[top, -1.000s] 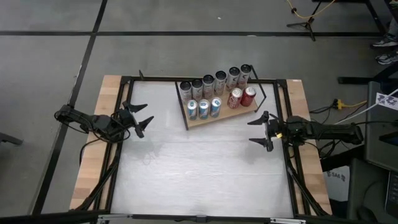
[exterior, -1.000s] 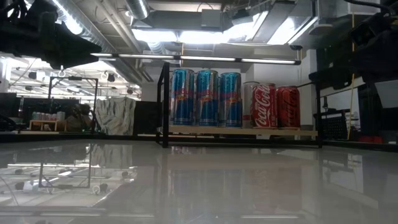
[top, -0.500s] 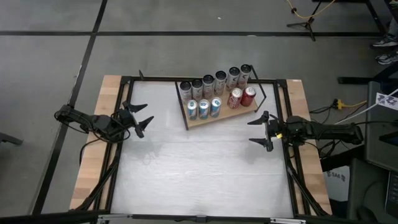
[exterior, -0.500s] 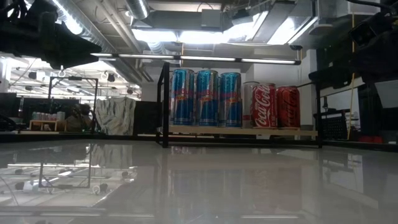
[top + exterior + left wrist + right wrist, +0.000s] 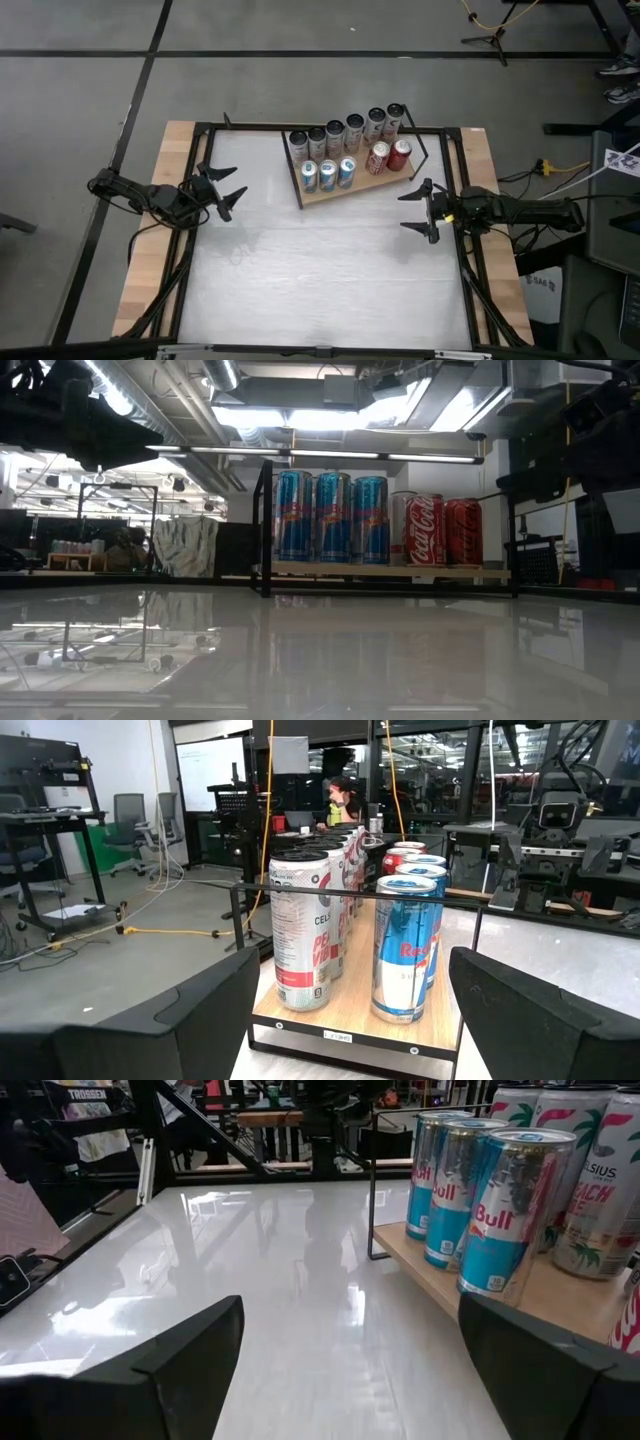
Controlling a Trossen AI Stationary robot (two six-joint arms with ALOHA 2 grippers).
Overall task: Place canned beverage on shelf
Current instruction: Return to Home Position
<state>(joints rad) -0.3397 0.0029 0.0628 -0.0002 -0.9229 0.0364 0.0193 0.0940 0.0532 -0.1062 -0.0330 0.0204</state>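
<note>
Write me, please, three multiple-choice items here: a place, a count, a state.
1. The red cans stand on the shelf: A) left-arm side of the blue cans; B) right-arm side; C) atop them.
2. Blue cans shelved: A) three; B) two; C) five.
3. The right hand is: A) shut on a can; B) unseen; C) open, empty.
Answers: B, reds sit nearer the right arm; A, three blue tops show; C, it spreads wide, holding nothing.
</note>
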